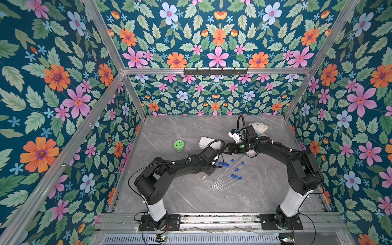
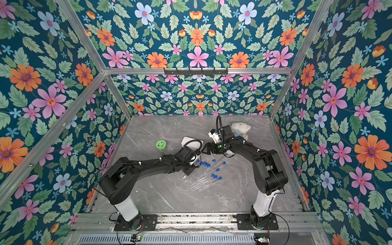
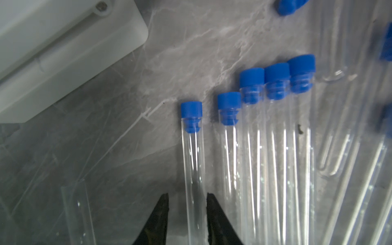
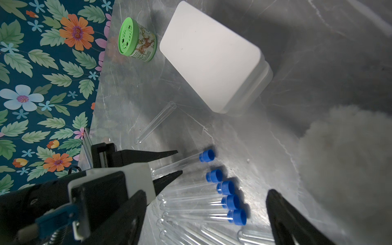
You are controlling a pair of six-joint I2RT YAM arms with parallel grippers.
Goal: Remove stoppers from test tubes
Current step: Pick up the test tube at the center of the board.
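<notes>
While the grey marble-patterned bench (image 1: 191,131) carries everything near its middle, I judge this job barely begun: about one tube done, the rest left. Toward the back edge from the pile sits the white rounded-corner plastic box (image 4: 210,55), with nothing of the task on it.

My right hand (image 4: 206,192) hangs above the pile, its jaws spread wide and nothing between them. My left hand (image 3: 187,194) is down at the bench, its jaws narrow on either side of one tube's clear body. A sliver of bench shows between one jaw and the tube, so I read it as not clamped yet.

The long clear slim test tubes (image 1: 224,180) lie flat in a loose fan at the middle of the bench, most of them touching a neighbour. One, the bare open-mouthed tube (image 4: 157,122), lies apart between the fan and the box with no plug in it. That is all the finished work I can vouch for.

The small bright blue plastic stoppers (image 3: 252,77) look nearly all seated. The left wrist view shows five side by side, each pushed into its tube's mouth, the outermost of them on the tube I straddle. More blue shows further along the fan in both top views, too small to tell seated from loose.
</notes>
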